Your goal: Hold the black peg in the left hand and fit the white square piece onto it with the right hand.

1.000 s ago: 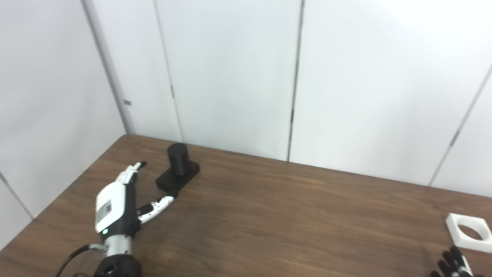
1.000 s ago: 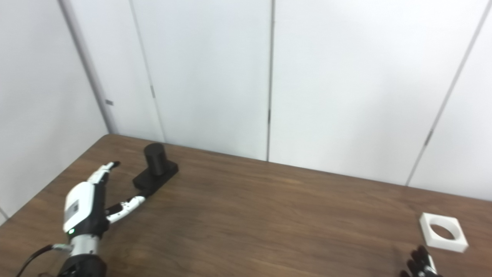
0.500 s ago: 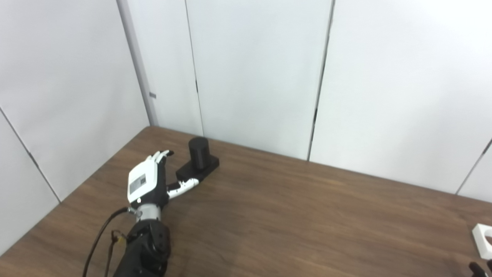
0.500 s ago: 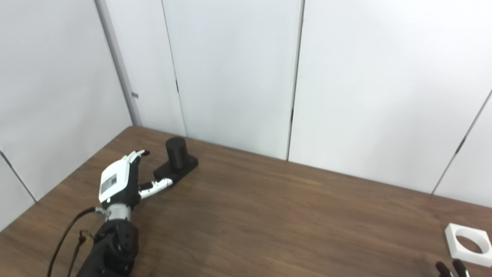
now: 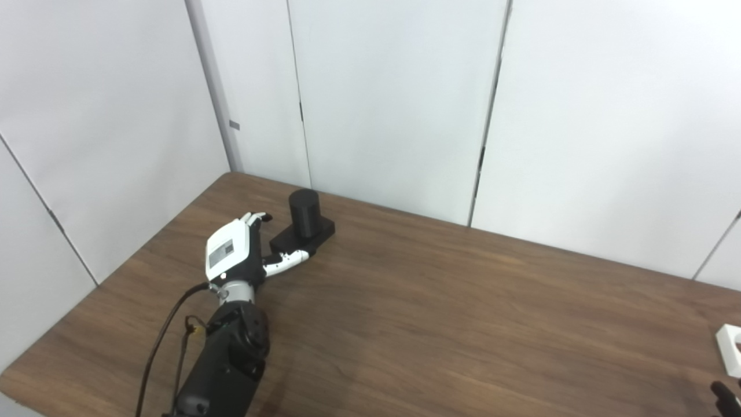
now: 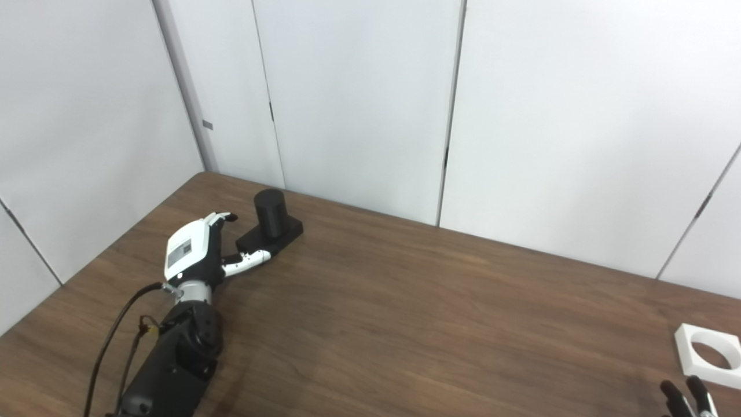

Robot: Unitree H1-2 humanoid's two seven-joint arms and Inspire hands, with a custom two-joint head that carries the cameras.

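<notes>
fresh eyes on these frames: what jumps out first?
The left hand, open, at the table's far-left corner, right beside the black peg on its base. Then the white square piece with its round hole, lying alone at the right edge, with only the right hand's fingertips showing below it.

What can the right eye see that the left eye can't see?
Only the right eye view shows the whole white square piece with its round hole; two dark fingertips of the right hand poke up just below it.

Only the left eye view shows more of the wall on the left; there the white piece is cut off at the picture's edge.

Both show the brown table, the upright black peg on its flat base, and the left hand, open, beside that base, not yet holding it.
</notes>
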